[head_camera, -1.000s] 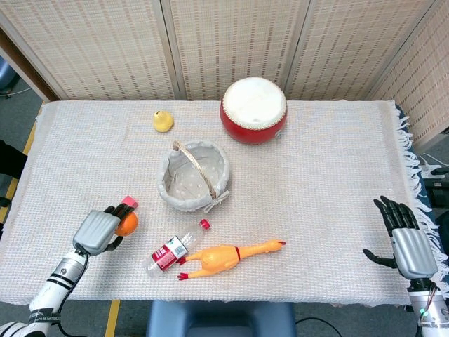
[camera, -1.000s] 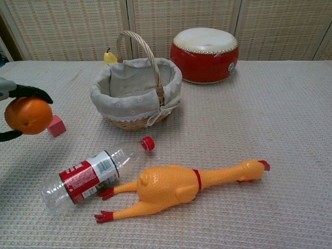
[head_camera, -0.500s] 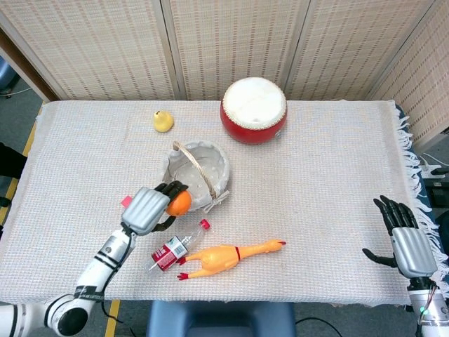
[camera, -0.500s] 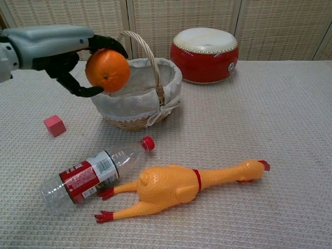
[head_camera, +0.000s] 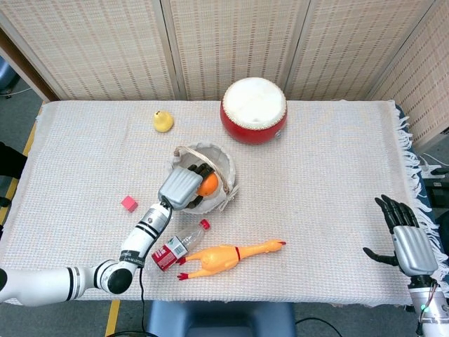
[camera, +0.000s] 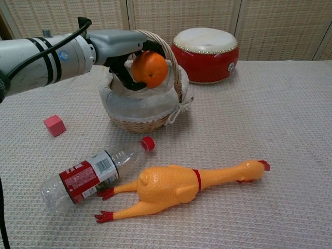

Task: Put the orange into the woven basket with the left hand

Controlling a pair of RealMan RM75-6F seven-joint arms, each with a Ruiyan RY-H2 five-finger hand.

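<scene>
My left hand (head_camera: 184,186) (camera: 124,49) holds the orange (head_camera: 207,184) (camera: 149,69) right over the opening of the woven basket (head_camera: 223,165) (camera: 142,109), which is lined with grey cloth and has a looped handle. The orange hangs above the lining, just inside the rim, with dark fingers wrapped around it. The left forearm reaches in from the lower left and covers part of the basket. My right hand (head_camera: 407,235) stays at the table's right edge with its fingers spread and nothing in it.
A plastic bottle (head_camera: 174,247) (camera: 91,174) and a rubber chicken (head_camera: 228,256) (camera: 179,187) lie in front of the basket. A small pink cube (head_camera: 129,203) (camera: 54,125) sits to its left, a red drum (head_camera: 253,110) (camera: 205,54) behind it, and a yellow pear-shaped toy (head_camera: 163,121) at the back.
The left hand has carried the orange up and to the right, from beside the pink cube to over the basket. The basket has shifted slightly to the right. The right hand has not moved.
</scene>
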